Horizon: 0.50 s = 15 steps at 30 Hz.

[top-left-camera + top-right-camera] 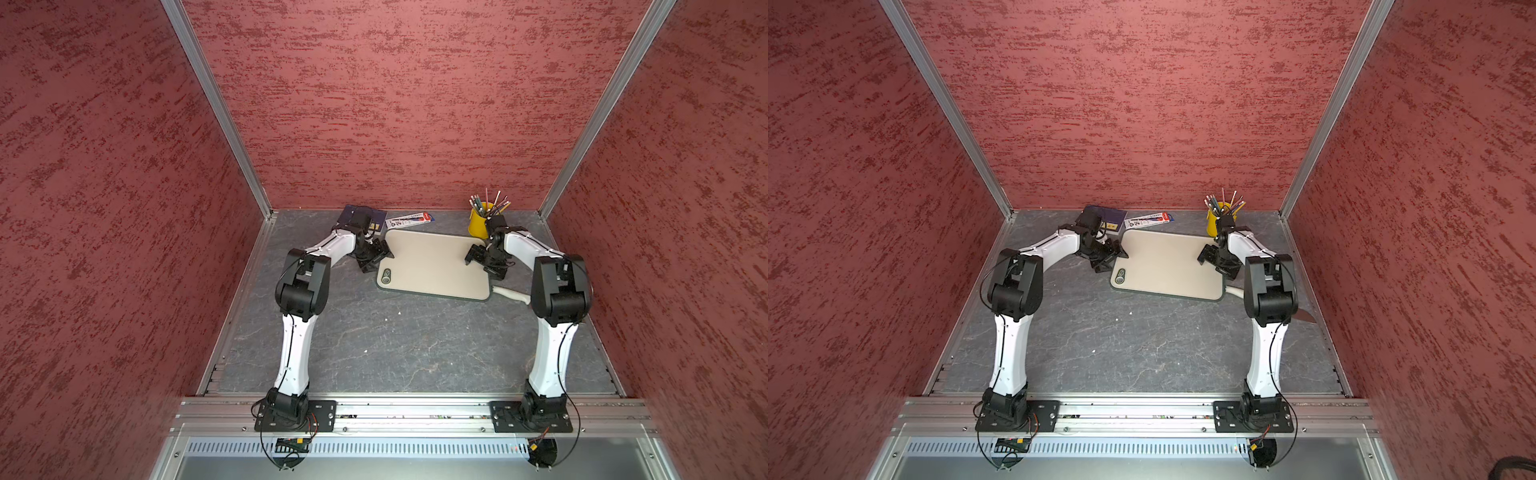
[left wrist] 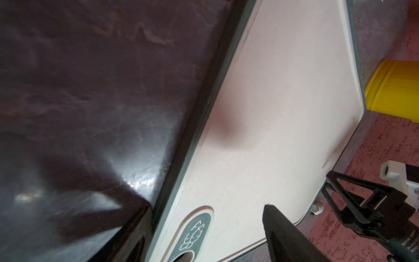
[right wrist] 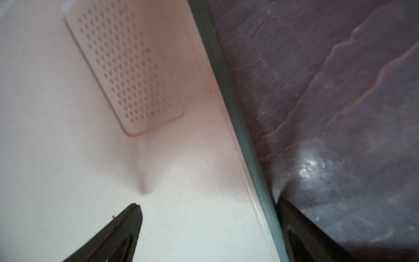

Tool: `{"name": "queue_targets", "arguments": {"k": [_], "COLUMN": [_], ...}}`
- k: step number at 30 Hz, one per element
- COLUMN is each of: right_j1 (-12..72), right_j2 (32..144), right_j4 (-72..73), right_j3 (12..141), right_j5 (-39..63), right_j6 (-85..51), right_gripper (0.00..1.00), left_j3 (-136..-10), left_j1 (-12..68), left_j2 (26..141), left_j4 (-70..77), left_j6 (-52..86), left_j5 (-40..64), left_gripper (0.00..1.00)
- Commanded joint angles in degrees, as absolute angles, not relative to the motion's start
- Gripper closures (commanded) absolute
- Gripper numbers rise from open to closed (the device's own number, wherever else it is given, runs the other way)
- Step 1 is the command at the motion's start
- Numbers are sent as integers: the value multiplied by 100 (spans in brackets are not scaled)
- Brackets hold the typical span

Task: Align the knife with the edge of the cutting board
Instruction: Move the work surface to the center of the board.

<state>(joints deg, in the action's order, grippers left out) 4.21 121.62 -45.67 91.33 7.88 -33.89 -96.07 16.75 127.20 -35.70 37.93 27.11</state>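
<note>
Grey stone tabletop (image 1: pixel 374 340), beige dark-rimmed cutting board (image 1: pixel 432 266), off-white-handled knife (image 1: pixel 513 294)

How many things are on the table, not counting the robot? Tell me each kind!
Cutting board: 1
Knife: 1
Yellow cup of pencils: 1
Blue booklet: 1
Packet: 1
Total: 5
</note>
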Motion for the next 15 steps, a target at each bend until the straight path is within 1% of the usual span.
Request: {"name": "queue_targets", "arguments": {"k": [1, 4, 7, 11, 15], "right_j1": [1145, 1393, 1592, 1690, 1692], "right_j2": [12400, 12544, 12726, 12785, 12675], "right_j4": [-3999, -4039, -4154, -4156, -4221], "right_j3": [9408, 9614, 9852, 9899, 9803], "right_j5": [2549, 2625, 2682, 2659, 2559], "right_j6": [-3668, -3658, -3647, -3734, -3680], "right_gripper": [2, 2, 2, 3, 3], "left_j3": [-8675, -8080, -7812, -7777, -7889], "left_j1": [1894, 1589, 1333, 1196, 1227], "left_j2": [12702, 12432, 12311, 12312, 12349], "left_j4": [-3295, -3083, -3071, -3150, -3221], "left_j6": [4009, 3975, 3852, 3729, 3687], "left_j5": [3763, 3778, 3797, 3808, 3837], "left_gripper": [19, 19, 19, 19, 19]}}
